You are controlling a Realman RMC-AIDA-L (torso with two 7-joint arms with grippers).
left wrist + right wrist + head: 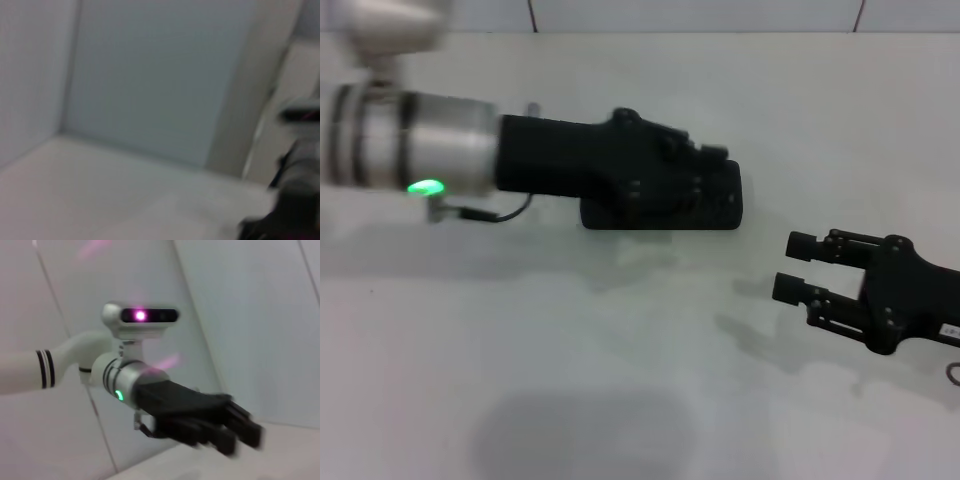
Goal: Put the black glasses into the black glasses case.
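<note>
Left tool (705,180) hangs right over the black glasses case (725,212) on the tabletop (620,350), hiding most of it; its fingers are partly open. Right tool (798,268) waits aside, fingers wide and empty, likely clearing room. The black glasses aren't visible anywhere.

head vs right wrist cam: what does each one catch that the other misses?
Head view only: the black glasses case lying shut on the white table, partly covered by the left gripper, and the right gripper well above the table beside it, fingers spread. The glasses are not visible.
Right wrist view only: the pink light of the camera unit mounted on the left wrist.
Both: the left gripper and the green light on its wrist.
</note>
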